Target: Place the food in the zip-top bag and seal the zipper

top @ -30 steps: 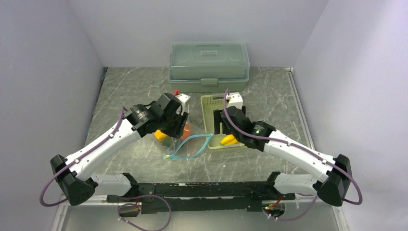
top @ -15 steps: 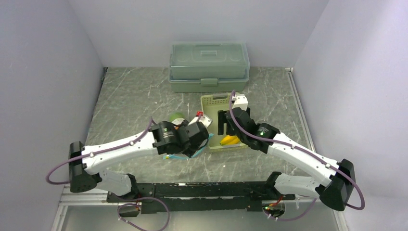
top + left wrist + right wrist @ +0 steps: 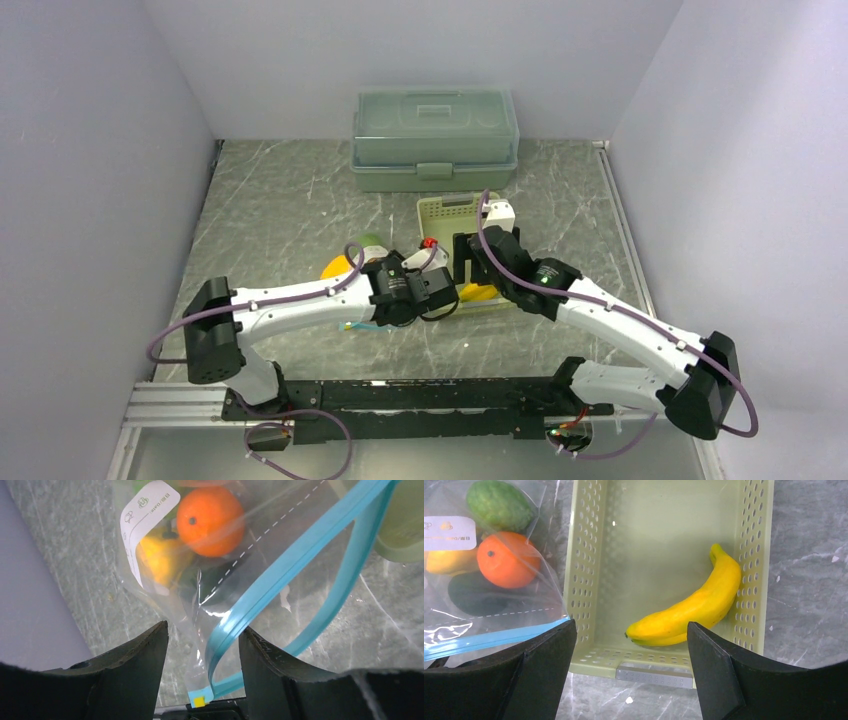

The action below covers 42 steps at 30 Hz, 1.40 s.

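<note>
Because the zip-top bag (image 3: 260, 530) beside the basket (image 3: 584, 570) is thin, floppy and slippery, its stiffer zipper (image 3: 300, 560) looks the place to pinch; the left hand (image 3: 202, 632) straddles it, spread and empty, the right hand (image 3: 630, 626) gapes empty above the basket's bananas (image 3: 694, 607).

Ahead of the left gripper (image 3: 202, 630), with its matt black, faintly grainy fingers (image 3: 132, 667), the zip-top bag (image 3: 167, 595) is clear, glossy, creased plastic; its zipper (image 3: 290, 567) a smoother, duller teal plastic. The orange ball (image 3: 210, 512) inside shines. Below the right gripper (image 3: 630, 630), the basket (image 3: 584, 580) is matt perforated plastic, the bananas (image 3: 696, 607) satiny, the table (image 3: 809, 580) perhaps polished stone.
</note>
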Each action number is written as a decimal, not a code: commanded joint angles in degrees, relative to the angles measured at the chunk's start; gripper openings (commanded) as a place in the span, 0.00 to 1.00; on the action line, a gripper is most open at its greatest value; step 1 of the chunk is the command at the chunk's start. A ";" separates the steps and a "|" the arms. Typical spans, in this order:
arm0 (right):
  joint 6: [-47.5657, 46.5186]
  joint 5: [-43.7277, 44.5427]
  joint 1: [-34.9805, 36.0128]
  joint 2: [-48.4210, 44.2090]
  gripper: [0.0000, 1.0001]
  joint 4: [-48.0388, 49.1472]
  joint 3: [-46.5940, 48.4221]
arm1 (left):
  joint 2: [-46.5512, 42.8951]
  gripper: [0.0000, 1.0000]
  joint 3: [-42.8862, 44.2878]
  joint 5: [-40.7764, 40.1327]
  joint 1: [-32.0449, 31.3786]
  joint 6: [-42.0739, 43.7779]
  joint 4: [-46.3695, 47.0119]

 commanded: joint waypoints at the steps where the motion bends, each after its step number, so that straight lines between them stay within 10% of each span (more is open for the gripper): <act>1: 0.57 -0.29 -0.30 -1.66 0.85 1.80 -0.33 | 1.79 0.58 2.34 -6.23 -0.07 0.08 0.78; 19: 0.15 -0.86 -0.39 0.56 0.85 2.80 0.10 | 1.10 0.00 2.05 -6.98 3.61 4.16 4.12; 42: -3.92 0.60 -1.33 3.18 0.86 -0.19 5.40 | -6.83 0.00 14.11 -4.55 14.81 14.87 -1.79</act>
